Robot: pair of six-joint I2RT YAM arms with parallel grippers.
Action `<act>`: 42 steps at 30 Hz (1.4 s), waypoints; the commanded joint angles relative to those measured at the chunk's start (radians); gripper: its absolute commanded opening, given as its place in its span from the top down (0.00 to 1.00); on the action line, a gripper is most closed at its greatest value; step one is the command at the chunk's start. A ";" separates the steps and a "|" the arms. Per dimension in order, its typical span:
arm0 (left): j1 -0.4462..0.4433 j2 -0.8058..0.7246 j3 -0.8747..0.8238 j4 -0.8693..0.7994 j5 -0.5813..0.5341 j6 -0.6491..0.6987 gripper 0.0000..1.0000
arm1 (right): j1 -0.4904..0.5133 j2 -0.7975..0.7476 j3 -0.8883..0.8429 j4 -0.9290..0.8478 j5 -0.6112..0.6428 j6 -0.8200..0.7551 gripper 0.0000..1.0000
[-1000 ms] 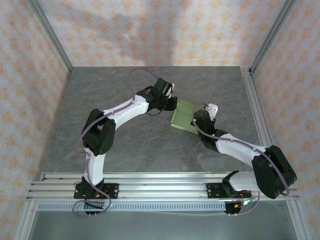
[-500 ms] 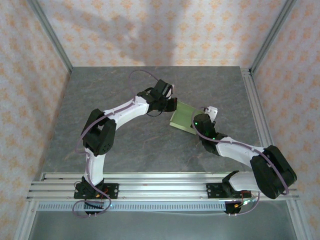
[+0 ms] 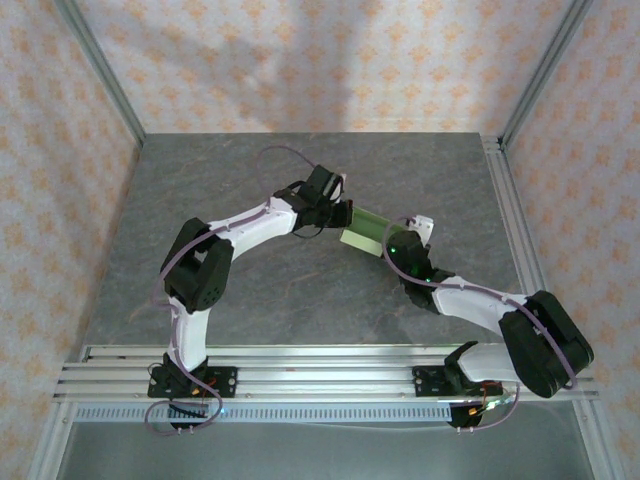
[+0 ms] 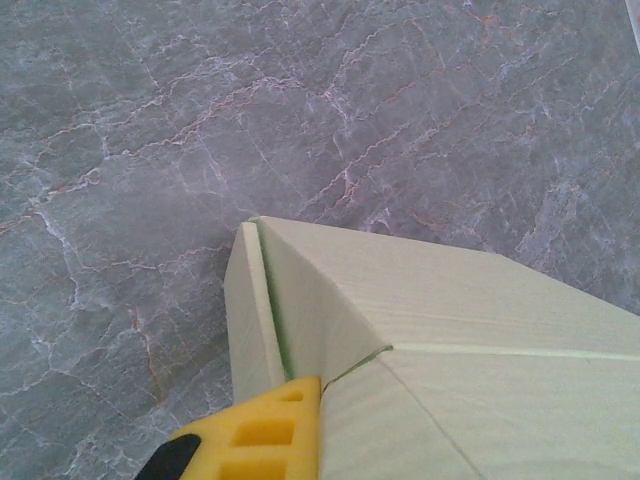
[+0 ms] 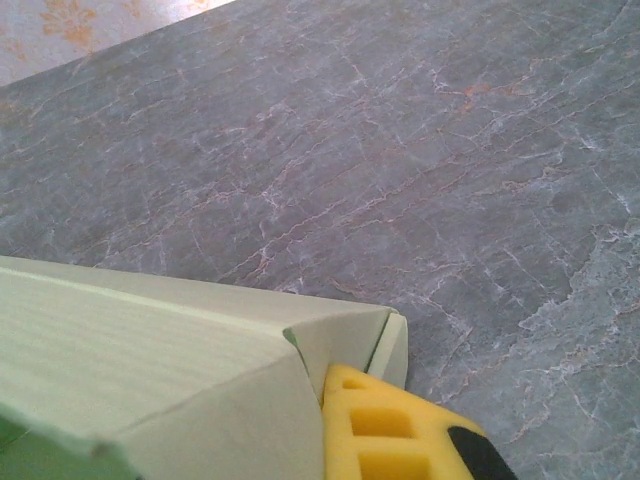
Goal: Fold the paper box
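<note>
Top external view: above the grey marble-patterned table the grippers hold the pale yellow-green thin-card paper box, right of centre, between the two arms' tips. The left gripper is at its far-left end and the right gripper at its near-right end. In the left wrist view a yellow finger pad touches the end flaps. In the right wrist view another yellow pad does likewise. Cannot tell the jaw width on either side. Likely step: closing the ends. Next: let go of the box with the right gripper without crushing the panels.
</note>
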 commanded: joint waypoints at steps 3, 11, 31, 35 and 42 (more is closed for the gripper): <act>0.016 -0.031 -0.046 -0.037 -0.078 -0.030 1.00 | -0.003 -0.017 -0.028 0.081 -0.002 -0.018 0.98; 0.009 -0.056 -0.087 -0.008 -0.123 0.012 1.00 | -0.004 -0.094 -0.066 0.123 -0.034 -0.064 0.73; -0.009 -0.126 -0.154 0.067 -0.181 0.044 1.00 | -0.004 -0.461 -0.143 0.068 -0.207 -0.234 0.13; -0.015 -0.157 -0.179 0.097 -0.197 0.054 1.00 | -0.003 -0.487 -0.116 0.032 -0.176 -0.203 0.13; -0.030 -0.197 -0.233 0.142 -0.210 0.073 1.00 | -0.004 -0.430 0.018 -0.163 -0.062 -0.071 0.17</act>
